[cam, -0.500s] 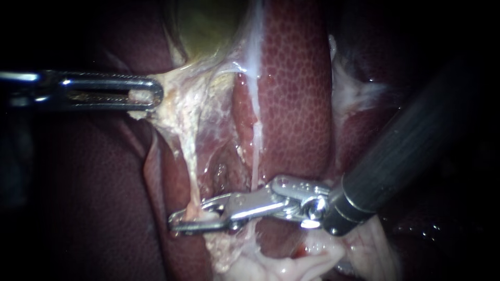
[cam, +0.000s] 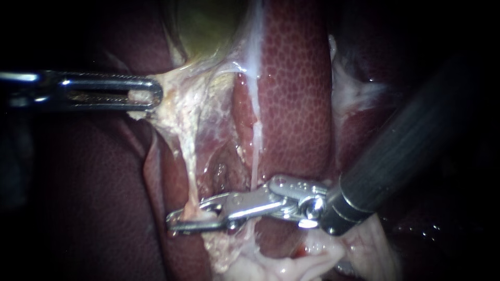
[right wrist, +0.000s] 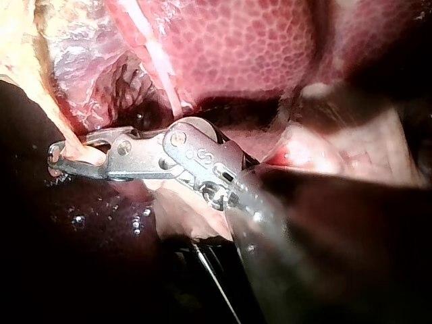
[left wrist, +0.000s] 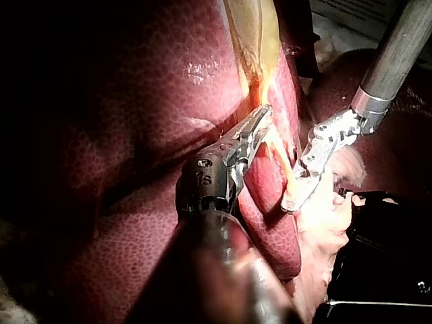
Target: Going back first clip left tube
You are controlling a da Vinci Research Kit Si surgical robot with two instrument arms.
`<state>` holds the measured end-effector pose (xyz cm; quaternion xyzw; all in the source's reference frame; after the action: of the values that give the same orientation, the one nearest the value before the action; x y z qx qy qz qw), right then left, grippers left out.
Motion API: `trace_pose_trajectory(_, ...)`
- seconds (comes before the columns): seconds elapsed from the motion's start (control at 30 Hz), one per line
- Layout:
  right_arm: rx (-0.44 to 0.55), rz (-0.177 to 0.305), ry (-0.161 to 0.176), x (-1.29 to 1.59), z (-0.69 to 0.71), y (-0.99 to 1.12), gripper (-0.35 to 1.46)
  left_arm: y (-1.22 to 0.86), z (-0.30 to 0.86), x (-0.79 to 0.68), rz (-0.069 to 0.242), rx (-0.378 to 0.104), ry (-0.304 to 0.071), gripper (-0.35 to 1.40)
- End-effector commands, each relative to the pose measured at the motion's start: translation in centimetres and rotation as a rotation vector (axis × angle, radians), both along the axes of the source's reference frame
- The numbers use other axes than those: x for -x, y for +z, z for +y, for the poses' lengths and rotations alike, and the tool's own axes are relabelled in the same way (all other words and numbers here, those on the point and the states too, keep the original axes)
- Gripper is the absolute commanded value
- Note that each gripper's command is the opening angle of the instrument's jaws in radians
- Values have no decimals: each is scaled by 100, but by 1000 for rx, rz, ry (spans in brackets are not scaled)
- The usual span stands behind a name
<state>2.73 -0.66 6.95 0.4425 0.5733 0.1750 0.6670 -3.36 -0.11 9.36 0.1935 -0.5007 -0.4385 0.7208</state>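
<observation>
In the endoscope view our left instrument [cam: 150,93] has its slotted steel jaws clamped flat on pale, stringy tissue [cam: 179,104] below the yellow-green gallbladder [cam: 208,26]. Our right instrument [cam: 182,221] reaches across the dimpled red liver [cam: 297,93]. Its slim jaws pinch the left tube [cam: 191,177], a cream cord running down from that tissue. They touch it from both sides low on its length, with a narrow gap between them. The right wrist view shows more closely that the jaw tips nearly meet beyond the tube. The left wrist view shows a black object [left wrist: 385,256] beside glossy white fat [left wrist: 324,223], out of the endoscope's sight.
</observation>
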Motion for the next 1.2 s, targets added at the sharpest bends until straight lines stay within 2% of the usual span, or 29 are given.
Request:
trace_pose_trajectory(0.03,39,25,20,-2,1,0,16,0,0,0,0,0,0,-35)
trace_pose_trajectory(0.13,82,42,50,-11,4,1,49,-1,0,-1,0,0,0,-35)
trace_pose_trajectory(0.17,95,40,58,-13,5,1,52,-1,0,0,0,0,0,-35)
trace_pose_trajectory(0.23,124,36,112,-20,11,3,60,-1,0,0,0,0,0,-35)
trace_pose_trajectory(0.27,127,41,121,-20,13,3,60,-1,-1,0,0,0,0,-35)
trace_pose_trajectory(0.57,178,56,137,-2,38,1,60,-3,-2,-2,0,0,0,-35)
trace_pose_trajectory(0.83,194,66,136,30,50,-8,60,-3,-2,-4,0,0,1,-35)
trace_pose_trajectory(0.97,217,57,156,62,62,-17,60,-4,-3,-5,-1,0,2,-35)
trace_pose_trajectory(1.2,255,17,145,128,88,-44,60,-4,-3,-6,-1,0,2,-35)
